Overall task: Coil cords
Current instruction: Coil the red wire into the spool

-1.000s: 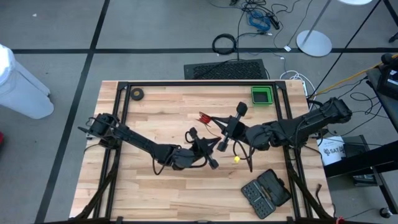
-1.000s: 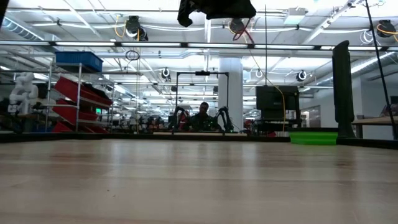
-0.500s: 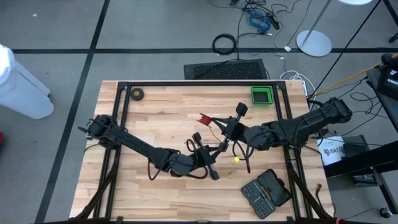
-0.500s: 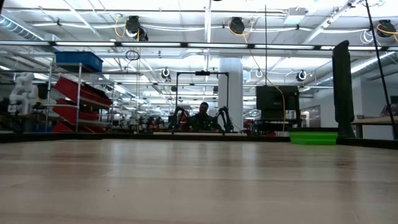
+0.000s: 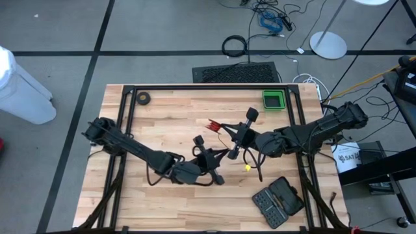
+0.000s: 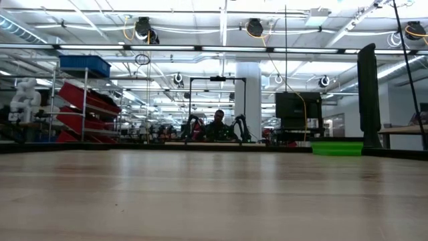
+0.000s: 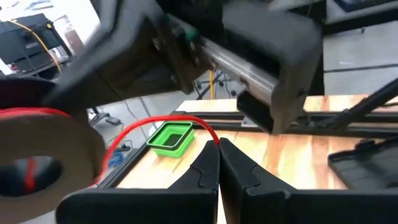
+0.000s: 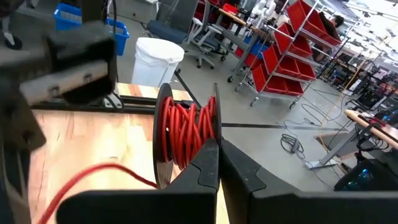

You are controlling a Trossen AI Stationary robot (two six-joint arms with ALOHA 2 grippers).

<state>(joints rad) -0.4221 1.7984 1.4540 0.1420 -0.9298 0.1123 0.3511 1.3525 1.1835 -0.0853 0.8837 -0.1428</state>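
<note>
Clamping red cord (image 7: pixel 163 124) in left claw (image 5: pixel 207 155) mid-counter, right claw (image 5: pixel 242 136) at 2 o'clock pinched on reel (image 8: pixel 185 133).

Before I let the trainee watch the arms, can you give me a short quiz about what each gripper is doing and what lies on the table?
1. True or false: the right gripper is open, with nothing between its fingers.
2. What does the left gripper pinch? A) the thin red cord B) the green square tray C) the small black ring-shaped roll
3. Name the thing lying near the right corner of the wooden table on the arms' side.

Key: 1. False: it is shut on the round black reel wound with red cord. 2. A. 3. The open black plastic tool case.
</note>
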